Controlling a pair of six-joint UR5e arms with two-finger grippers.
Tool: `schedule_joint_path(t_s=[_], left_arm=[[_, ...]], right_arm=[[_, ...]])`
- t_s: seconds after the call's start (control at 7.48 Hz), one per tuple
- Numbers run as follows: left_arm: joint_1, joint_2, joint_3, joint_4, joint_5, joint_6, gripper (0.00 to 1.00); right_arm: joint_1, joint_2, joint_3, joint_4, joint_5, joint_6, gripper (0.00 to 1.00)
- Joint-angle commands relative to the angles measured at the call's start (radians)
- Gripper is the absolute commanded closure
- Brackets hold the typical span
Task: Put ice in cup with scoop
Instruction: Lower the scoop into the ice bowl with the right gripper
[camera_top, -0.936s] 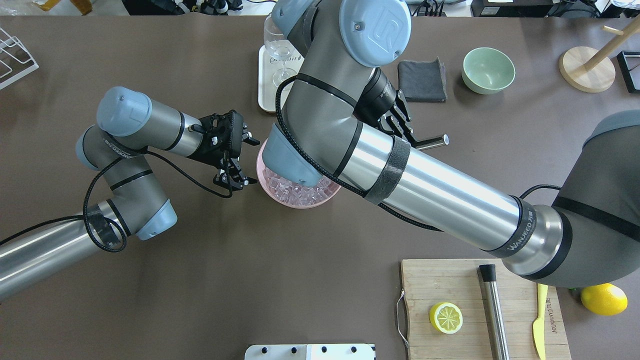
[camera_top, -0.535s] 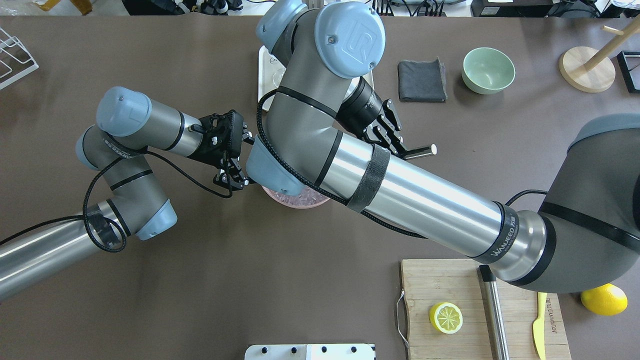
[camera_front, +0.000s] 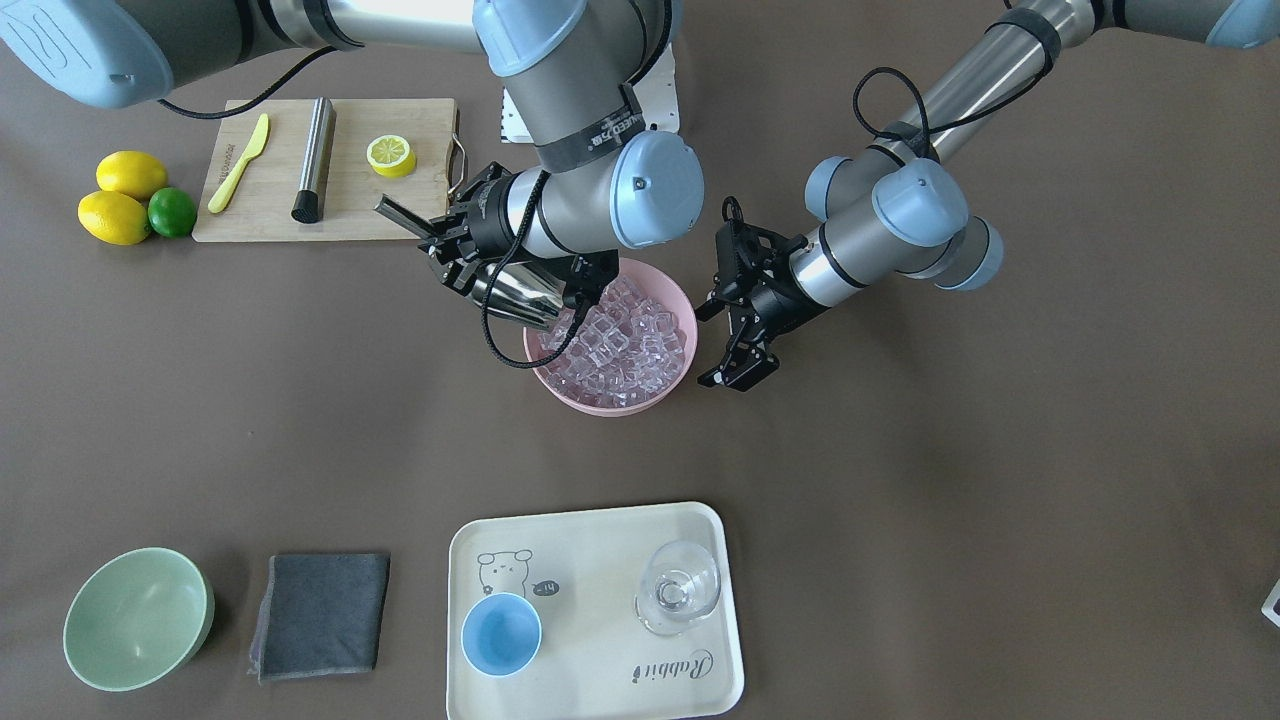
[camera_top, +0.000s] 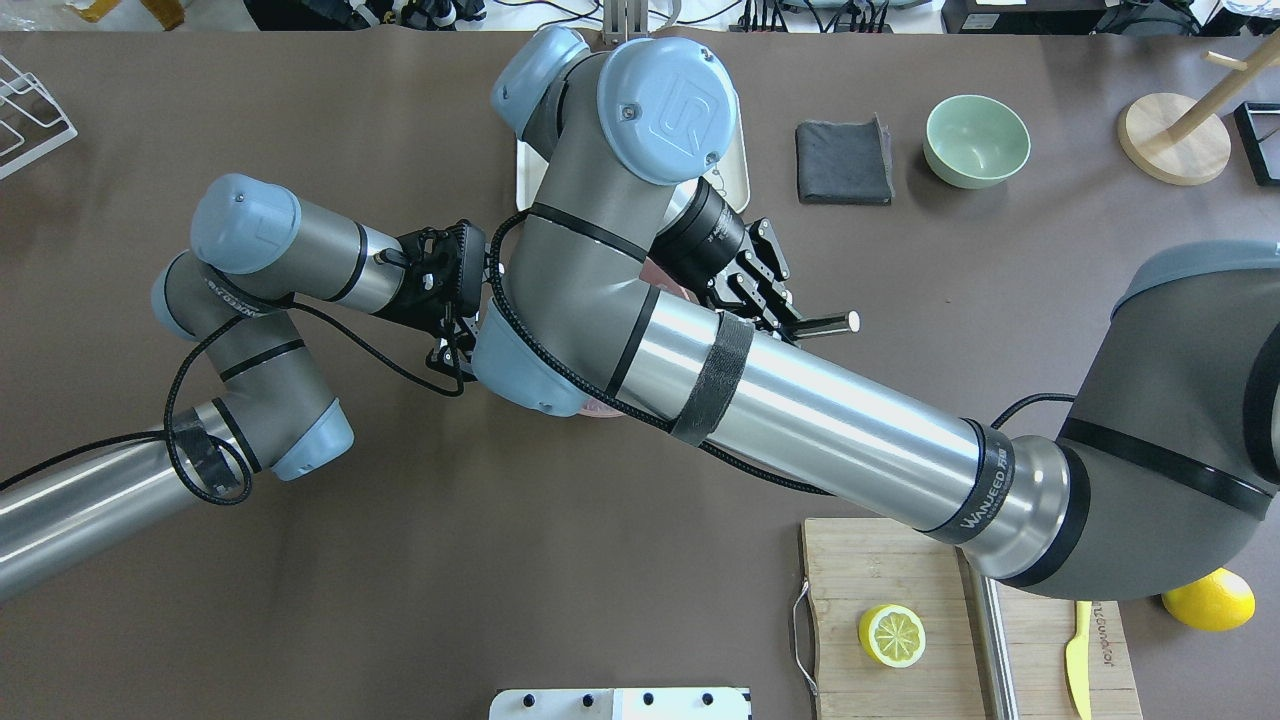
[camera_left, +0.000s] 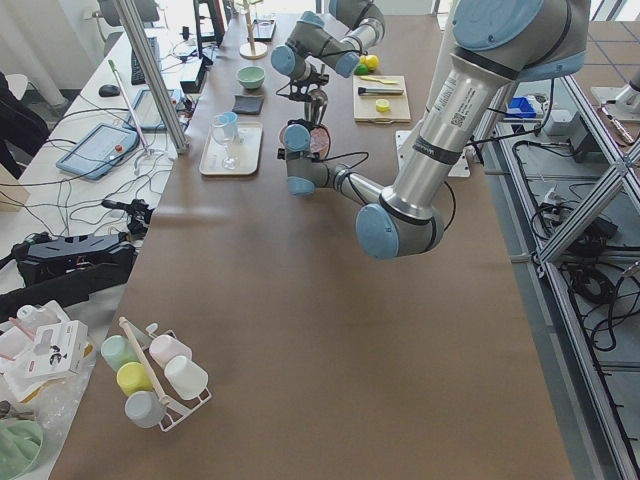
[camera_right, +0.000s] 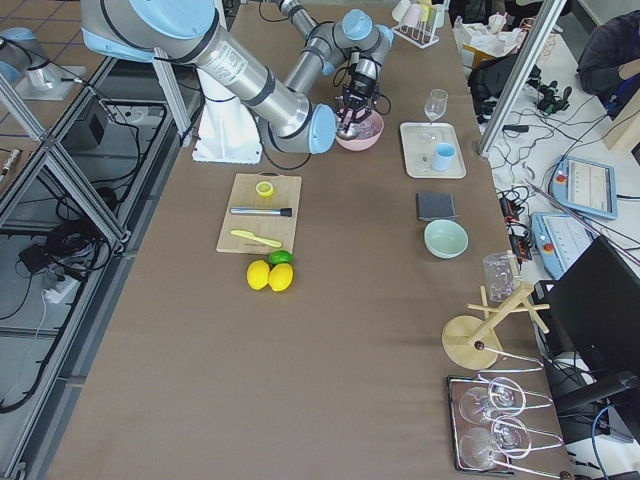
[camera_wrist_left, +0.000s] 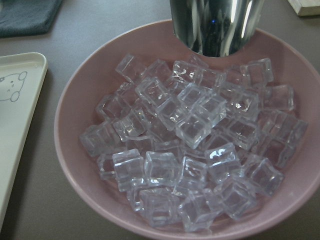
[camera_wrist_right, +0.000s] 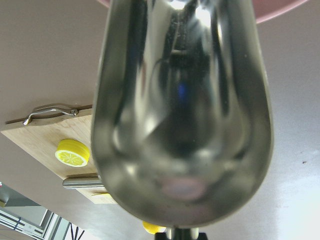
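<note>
The steel scoop (camera_front: 515, 290) is tilted mouth-down over the rim of a pink bowl (camera_front: 600, 402) full of ice (camera_front: 625, 345). My right gripper (camera_front: 447, 243) is shut on the scoop's handle (camera_top: 830, 323). In the left wrist view the scoop (camera_wrist_left: 215, 25) hangs at the far rim, right at the ice (camera_wrist_left: 195, 150); I cannot tell whether it touches. In the right wrist view its trough (camera_wrist_right: 182, 110) fills the frame. My left gripper (camera_front: 738, 368) stands open and empty beside the bowl. The light-blue cup (camera_front: 500, 633) sits empty on a cream tray (camera_front: 590, 690).
A clear glass (camera_front: 680, 587) shares the tray. A green bowl (camera_front: 135, 618) and grey cloth (camera_front: 320, 612) lie beside it. A cutting board (camera_front: 350, 215) holds a lemon half (camera_front: 390, 155), steel cylinder (camera_front: 313, 160) and yellow knife (camera_front: 238, 162); lemons (camera_front: 118, 198) and a lime lie nearby.
My right arm has swung toward the bowl, and its elbow now covers the bowl from above. The scoop handle has come nearer and lower. The left arm has not moved.
</note>
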Motion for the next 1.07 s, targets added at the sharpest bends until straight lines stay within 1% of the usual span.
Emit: schedule_joint_path(t_s=[0.0,0.13,0.53,0.94], left_arm=[[0.000,0.002,0.000,-0.002,0.001,0.000,0.03],[0.000,0.002,0.000,-0.003,0.001,0.000,0.03],[0.003,0.003,0.003,-0.036,0.019,0.000,0.03],[0.003,0.005,0.003,-0.036,0.019,0.000,0.03]], right_arm=[[-0.006,0.038,-0.028,0.000,0.002,0.011,1.00],[-0.006,0.044,-0.031,0.000,0.004,0.013,1.00],[-0.008,0.049,-0.091,-0.001,0.002,0.014,1.00],[-0.014,0.048,-0.102,0.000,0.001,0.014,1.00]])
